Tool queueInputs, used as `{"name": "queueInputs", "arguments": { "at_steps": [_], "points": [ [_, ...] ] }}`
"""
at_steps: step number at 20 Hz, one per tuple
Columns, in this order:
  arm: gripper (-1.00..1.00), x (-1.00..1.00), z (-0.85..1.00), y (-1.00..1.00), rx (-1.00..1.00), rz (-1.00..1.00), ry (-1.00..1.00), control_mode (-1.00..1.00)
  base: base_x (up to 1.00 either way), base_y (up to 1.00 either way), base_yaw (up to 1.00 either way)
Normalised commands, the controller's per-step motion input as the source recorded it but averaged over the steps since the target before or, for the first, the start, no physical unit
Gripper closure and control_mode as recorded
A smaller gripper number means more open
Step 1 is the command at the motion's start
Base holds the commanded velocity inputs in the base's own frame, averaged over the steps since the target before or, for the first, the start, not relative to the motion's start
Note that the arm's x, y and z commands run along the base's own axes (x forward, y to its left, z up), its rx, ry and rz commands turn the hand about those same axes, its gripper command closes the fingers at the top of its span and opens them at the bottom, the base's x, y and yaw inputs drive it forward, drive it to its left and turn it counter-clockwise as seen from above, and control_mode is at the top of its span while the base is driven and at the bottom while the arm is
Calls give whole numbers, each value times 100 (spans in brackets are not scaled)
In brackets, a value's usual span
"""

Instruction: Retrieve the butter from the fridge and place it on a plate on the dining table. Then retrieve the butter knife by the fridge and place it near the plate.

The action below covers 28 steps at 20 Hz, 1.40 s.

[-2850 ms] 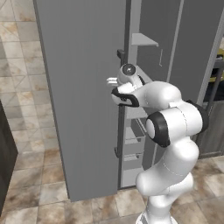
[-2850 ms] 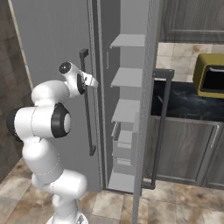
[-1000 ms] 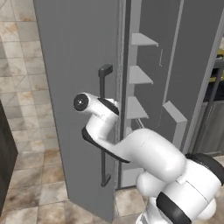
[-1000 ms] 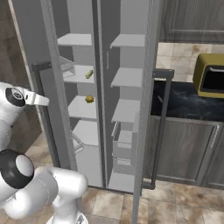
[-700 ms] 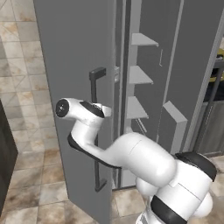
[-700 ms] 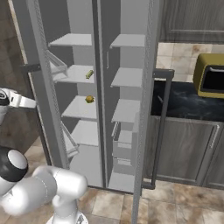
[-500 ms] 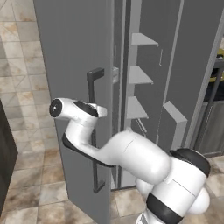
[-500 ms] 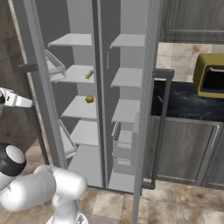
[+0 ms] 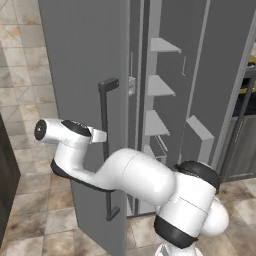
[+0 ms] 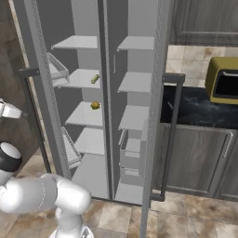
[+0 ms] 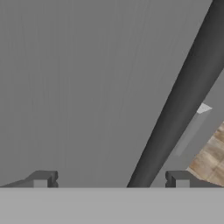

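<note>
We see the fridge (image 10: pixel 135 69), a tall matte grey cabinet, with both doors swung wide in the right base view. Its interior is plain pale grey, fitted with flat rectangular shelves (image 10: pixel 86 79) in two columns and wire-edged bins on the left door's inner face. The butter (image 10: pixel 95 79) lies on the second shelf of the left column, a slim yellowish-olive stick set at a slant. On the shelf below it sits a small round brown-and-green item (image 10: pixel 95 105), shaped like a burger.

In the left base view the left door (image 9: pixel 85 75) stands as a smooth, flat grey slab with a dark straight bar handle (image 9: pixel 106 150) running down it on two short brackets. The gripper (image 11: pixel 111 178) is just at that handle: in the hand view its two small dark finger tips (image 11: pixel 41 178) stand wide apart, and the round dark bar crosses between them, nearer the right tip, with the tips clear of it on both sides. The door surface behind shows a faint vertical grain.

To the right in the right base view, a glossy black counter (image 10: pixel 200 109) rests on grey wood cabinets, and a boxy yellow appliance (image 10: pixel 223 86) with a dark window sits on it. The floor (image 10: pixel 121 216) is mottled beige-brown stone tile.

We can read no labels or writing anywhere.
</note>
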Motion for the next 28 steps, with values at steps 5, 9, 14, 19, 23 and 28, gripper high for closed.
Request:
{"name": "queueInputs", "arguments": {
  "at_steps": [5, 9, 14, 19, 23, 28],
  "points": [
    [-100, -88, -55, -58, -10, -8, 1, -100, 0, 0, 0],
    [-100, -95, -39, -100, 1, -2, -1, -100, 0, 0, 0],
    [-100, -32, -4, -91, 14, 0, 2, -100, 0, 0, 0],
    [-100, -8, 2, -69, 21, 1, 0, -100, 0, 0, 0],
    [-100, -32, 2, -89, 27, -2, 2, -100, 0, 0, 0],
    [-100, -2, 21, -100, 53, -11, 5, -100, 0, 0, 0]
  ]
}}
